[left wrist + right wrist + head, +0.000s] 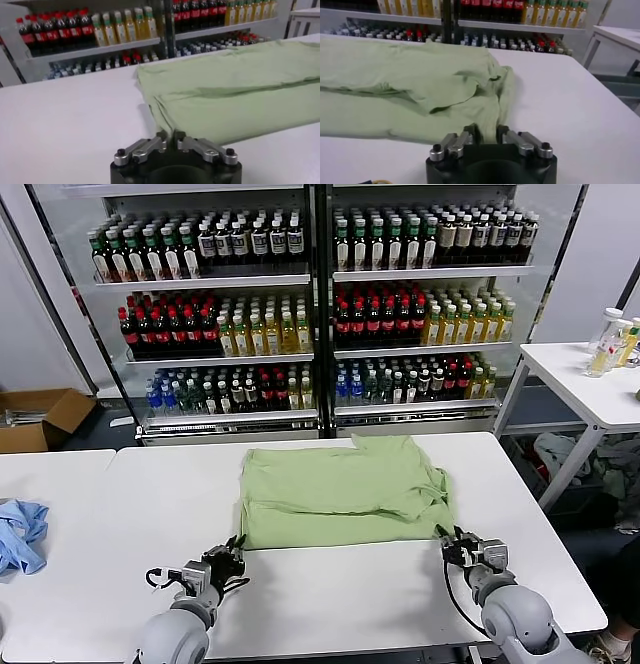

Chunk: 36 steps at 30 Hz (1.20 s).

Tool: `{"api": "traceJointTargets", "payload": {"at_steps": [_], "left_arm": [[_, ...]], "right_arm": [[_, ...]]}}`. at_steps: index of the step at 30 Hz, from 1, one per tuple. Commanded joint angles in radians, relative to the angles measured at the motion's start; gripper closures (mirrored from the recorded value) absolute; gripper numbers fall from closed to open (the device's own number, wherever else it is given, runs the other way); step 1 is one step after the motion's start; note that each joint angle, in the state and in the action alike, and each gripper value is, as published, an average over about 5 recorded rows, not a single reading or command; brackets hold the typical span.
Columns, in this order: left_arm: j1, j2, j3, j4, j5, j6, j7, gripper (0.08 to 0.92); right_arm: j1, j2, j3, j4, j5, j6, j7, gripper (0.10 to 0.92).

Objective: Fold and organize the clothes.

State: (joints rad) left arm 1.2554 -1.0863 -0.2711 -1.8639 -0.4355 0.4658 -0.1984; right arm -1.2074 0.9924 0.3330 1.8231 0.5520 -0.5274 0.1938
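Note:
A light green short-sleeved shirt lies folded across the middle of the white table. No collar, buttons or print show. My left gripper is at its near left corner. In the left wrist view the gripper has its fingers close together, pinching the corner of the shirt. My right gripper is at the near right corner. In the right wrist view the gripper has its fingers apart, astride the hem of the shirt, with cloth between them.
A crumpled blue cloth lies on the table at the far left. Shelves of bottles stand behind the table. A cardboard box sits on the floor at the left. A side table with bottles stands at the right.

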Motion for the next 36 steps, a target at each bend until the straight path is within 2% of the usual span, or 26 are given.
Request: {"api": "traceJointTargets", "payload": {"at_steps": [1,9,20,33,36], "left_arm": [[-0.002,0.008,-0.006,0.001,-0.086,0.02,0.013,0.914],[0.058,0.04,-0.05,-0.049,-0.124,0.012,0.027,0.916],[0.253,0.073,-0.137,-0.23,-0.128,0.014,0.021,0.916],[0.502,0.051,-0.236,-0.386,-0.064,0.012,0.011,0.916],[0.556,0.048,-0.244,-0.416,-0.038,0.01,0.012,0.916]], "right_arm": [[-0.019,-0.001,-0.004,0.015,0.013,0.007,-0.002,0.882],[-0.116,-0.006,0.023,0.101,-0.018,0.018,0.001,0.894],[-0.375,-0.027,0.12,0.3,-0.095,0.03,0.009,0.894],[-0.595,0.025,0.169,0.471,-0.251,0.022,0.03,0.894],[-0.612,0.028,0.177,0.493,-0.278,0.02,0.03,0.873]]}}
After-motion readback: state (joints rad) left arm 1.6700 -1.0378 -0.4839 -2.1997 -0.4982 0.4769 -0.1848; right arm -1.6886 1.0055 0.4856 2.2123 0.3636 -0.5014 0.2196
